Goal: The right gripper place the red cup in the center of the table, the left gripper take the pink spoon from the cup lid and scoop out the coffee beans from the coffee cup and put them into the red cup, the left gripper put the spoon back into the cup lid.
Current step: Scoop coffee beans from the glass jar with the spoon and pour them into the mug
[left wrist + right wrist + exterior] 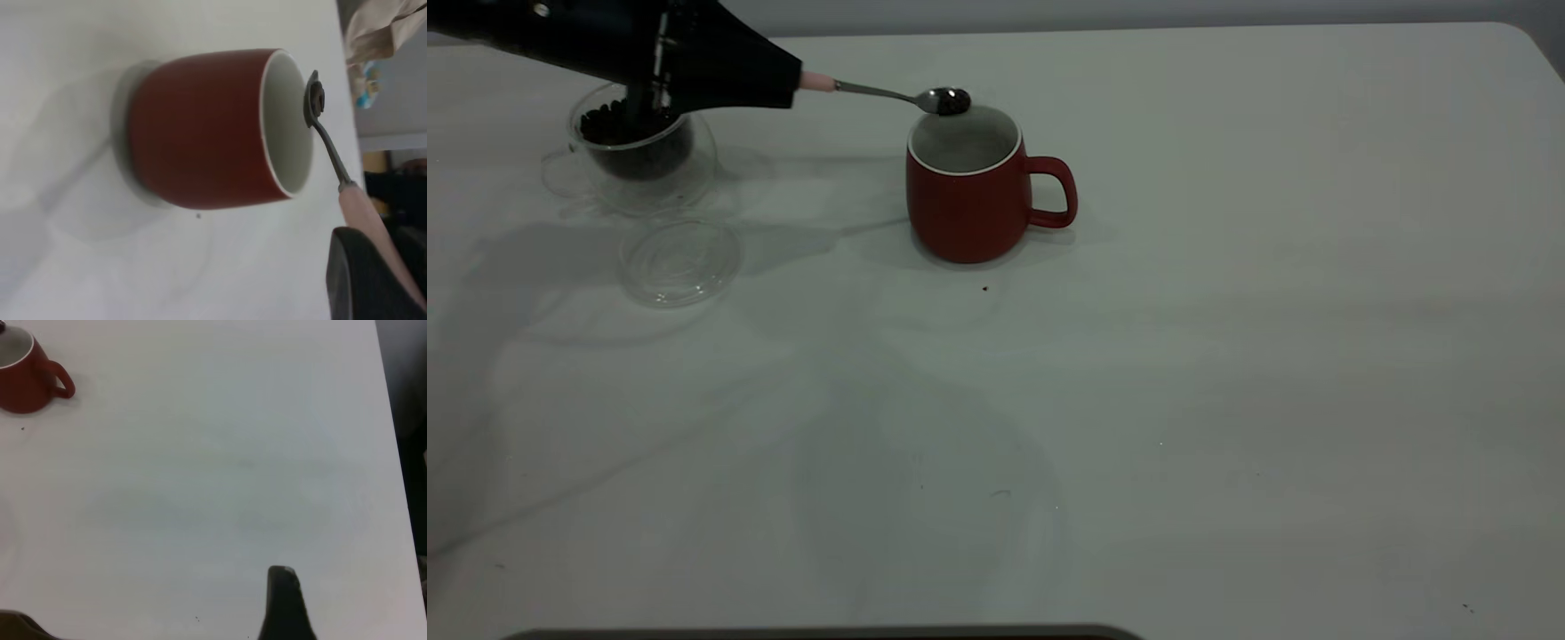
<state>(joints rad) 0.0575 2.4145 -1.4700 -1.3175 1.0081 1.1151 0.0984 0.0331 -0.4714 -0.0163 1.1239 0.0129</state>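
Left claw [787, 84] clamped on pink spoon [889, 92] handle end – light, stiff, slippery; beans [951, 102] roll easily – keep level over red cup [969, 191], near table's [1227, 400] far edge.

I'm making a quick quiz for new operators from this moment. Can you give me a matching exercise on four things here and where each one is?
Things:
1. pink spoon
2. red cup
3. cup lid
4. coffee beans

Places or states:
A. lying flat on the table, nothing on it
B. heaped in the clear coffee cup
C. held by the left claw, bowl over a rim
D. upright, handle toward the right arm's side

Pairs: 1-C, 2-D, 3-A, 4-B
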